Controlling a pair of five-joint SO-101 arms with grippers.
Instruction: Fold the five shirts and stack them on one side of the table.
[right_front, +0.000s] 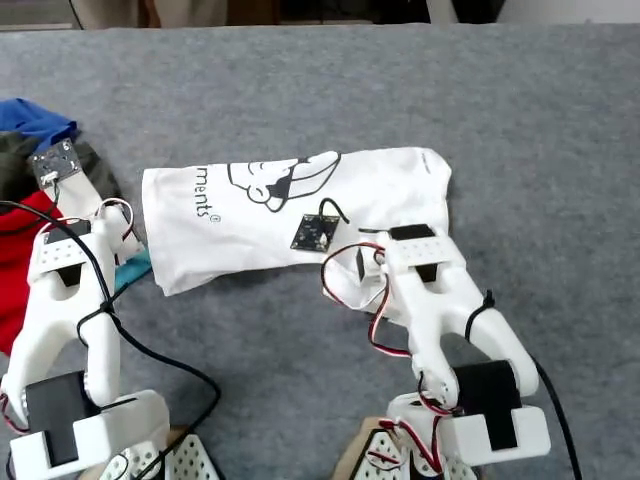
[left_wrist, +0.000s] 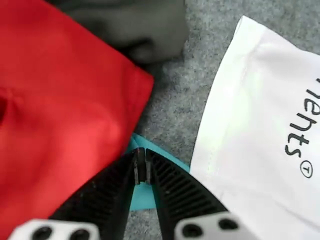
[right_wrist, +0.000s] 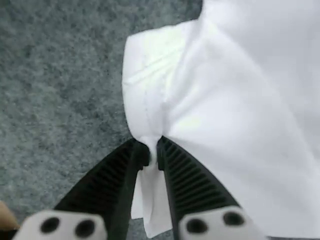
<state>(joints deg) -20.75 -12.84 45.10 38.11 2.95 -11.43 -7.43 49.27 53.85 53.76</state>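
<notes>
A white shirt (right_front: 250, 215) with black print lies folded into a long band across the middle of the grey table (right_front: 540, 120). My right gripper (right_front: 362, 258) is at its near right edge, shut on a pinch of the white shirt (right_wrist: 235, 115); the fingers (right_wrist: 175, 170) clamp a hem fold. My left gripper (right_front: 128, 248) hovers by the shirt's left end, with its fingers (left_wrist: 167, 185) shut over a teal cloth (left_wrist: 142, 197). Beside it lie a red shirt (left_wrist: 60, 100) and a grey shirt (left_wrist: 135, 25).
A heap of shirts sits at the table's left edge: blue (right_front: 35, 118), grey (right_front: 15, 165), red (right_front: 15, 270), and a teal corner (right_front: 135, 270). Bare grey table stretches to the right and at the back. Cables trail from both arms.
</notes>
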